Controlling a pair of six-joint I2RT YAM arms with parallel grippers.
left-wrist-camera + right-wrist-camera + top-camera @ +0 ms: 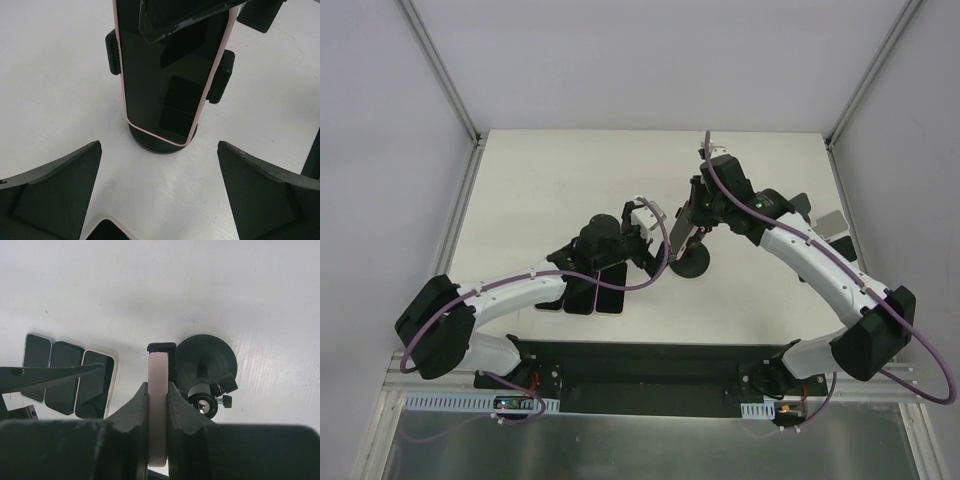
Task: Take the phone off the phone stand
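Right gripper (158, 395) pinches the pink-edged phone (150, 85) at its top edge, phone seated in the stand (205, 360); left gripper (160, 185) gapes wide, empty, facing the screen

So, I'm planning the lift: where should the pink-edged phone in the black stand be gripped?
Top edge, from above, pinching front and back: the pink-edged phone stands nearly upright, and the black stand's side clamps block its long edges. The right gripper pinches it that way.

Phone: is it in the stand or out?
In. The stand clamps the phone on both sides; the right gripper pinches its edge.
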